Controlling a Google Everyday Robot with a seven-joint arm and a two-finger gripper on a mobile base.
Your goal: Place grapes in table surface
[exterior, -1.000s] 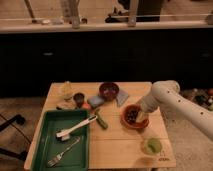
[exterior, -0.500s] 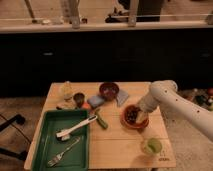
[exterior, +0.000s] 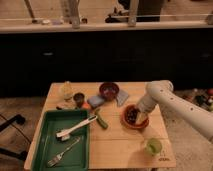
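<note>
Camera view: one bunch of grapes (exterior: 132, 116) sits in one orange bowl (exterior: 134, 125) on the table surface (exterior: 120, 146). One white arm (exterior: 167, 98) bends down, gripper (exterior: 137, 113) over the grapes; I cannot tell if it holds them.

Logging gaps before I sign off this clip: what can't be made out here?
Camera view: the hand sits at the orange bowl, by the grapes; the wrist covers it, so any grip cannot be told.
Camera view: the arm is cut off by the right edge; the base is unseen.
Camera view: the green cup: contents hidden by its wall.
</note>
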